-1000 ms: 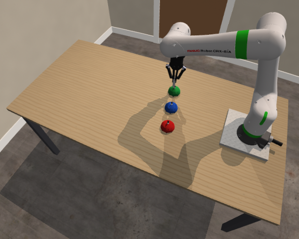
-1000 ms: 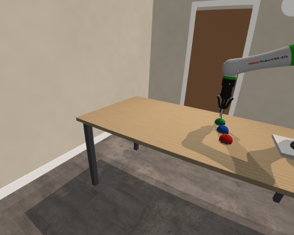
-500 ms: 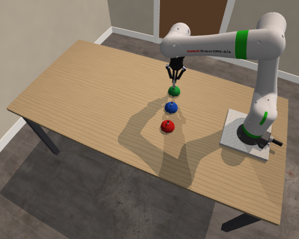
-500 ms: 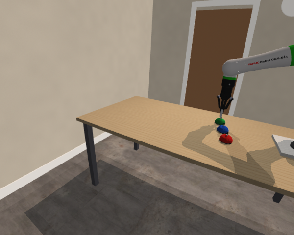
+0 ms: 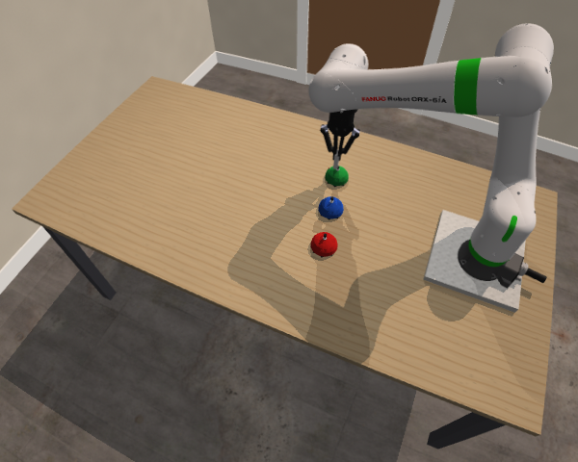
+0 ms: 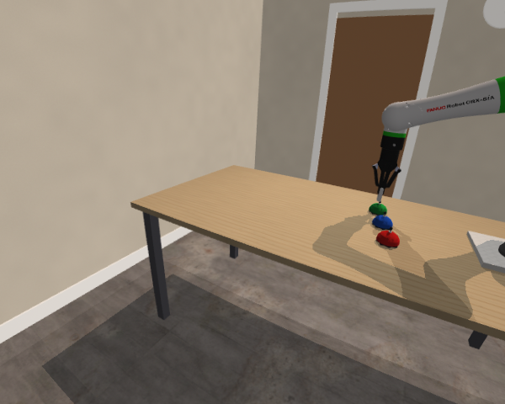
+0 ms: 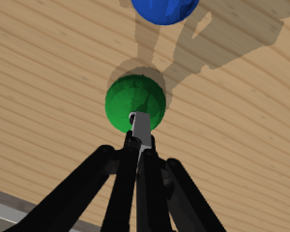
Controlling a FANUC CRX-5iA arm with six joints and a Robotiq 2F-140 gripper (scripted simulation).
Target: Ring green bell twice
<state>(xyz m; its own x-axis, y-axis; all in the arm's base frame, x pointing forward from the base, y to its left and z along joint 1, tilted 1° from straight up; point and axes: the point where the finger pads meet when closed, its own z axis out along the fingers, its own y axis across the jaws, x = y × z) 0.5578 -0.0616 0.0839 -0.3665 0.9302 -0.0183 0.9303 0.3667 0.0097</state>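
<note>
Like the top view, wrist shows the end effector (image 7: 141,127) — closed, empty — over the green bell (image 7: 128,99).

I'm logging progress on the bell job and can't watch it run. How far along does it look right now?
Done: the shut gripper is lined up over the green bell, and the blue bell and red bell sit untouched in their row. In hand: its closed fingertips sit at the green bell's button, seemingly pressing. Left: how many rings have happened cannot be read from one moment; release and lift-off remain.
</note>
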